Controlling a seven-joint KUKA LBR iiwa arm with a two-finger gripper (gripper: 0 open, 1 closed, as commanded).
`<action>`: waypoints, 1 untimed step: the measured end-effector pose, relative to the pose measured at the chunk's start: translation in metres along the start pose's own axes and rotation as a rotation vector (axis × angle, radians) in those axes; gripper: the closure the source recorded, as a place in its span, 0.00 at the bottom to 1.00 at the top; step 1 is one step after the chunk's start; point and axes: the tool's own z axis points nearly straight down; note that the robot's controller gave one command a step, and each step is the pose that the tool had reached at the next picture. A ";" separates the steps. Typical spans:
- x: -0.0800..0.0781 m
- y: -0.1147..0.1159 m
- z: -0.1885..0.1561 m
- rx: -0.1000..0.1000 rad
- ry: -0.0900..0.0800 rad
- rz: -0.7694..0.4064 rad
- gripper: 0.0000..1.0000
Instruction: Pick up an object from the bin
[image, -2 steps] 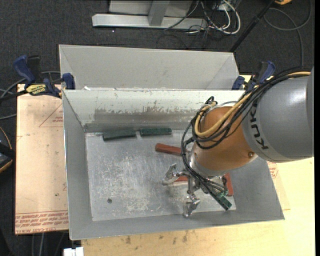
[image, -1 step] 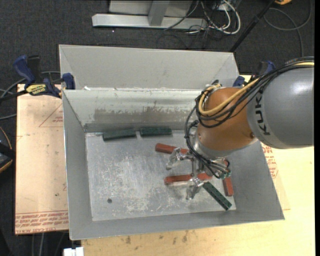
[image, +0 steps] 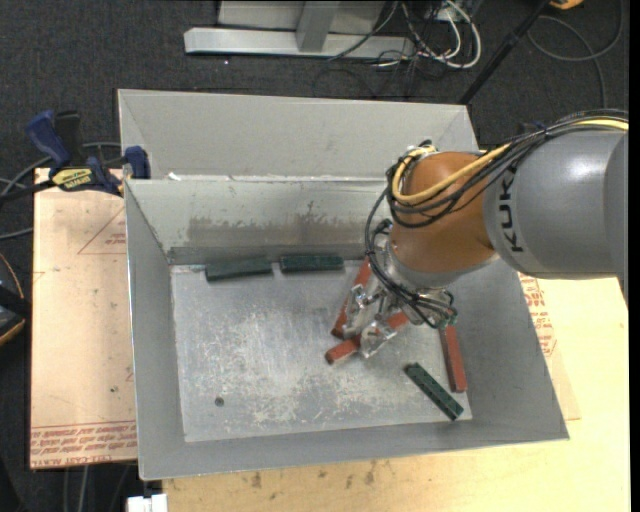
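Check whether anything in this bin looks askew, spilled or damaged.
Nothing looks spilled or broken. Two dark green bars lie end to end along the back wall, but a third green bar lies slanted near the front right, beside a red bar. Small red pieces lie jumbled by the gripper.

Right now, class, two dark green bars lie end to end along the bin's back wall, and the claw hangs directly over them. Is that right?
Only the claw's place is wrong. In the camera view, the dark green bars do lie end to end along the back wall, but the claw hangs over some red sticks nearer the bin's middle.
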 end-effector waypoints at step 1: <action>0.000 0.000 0.000 0.000 0.000 0.000 1.00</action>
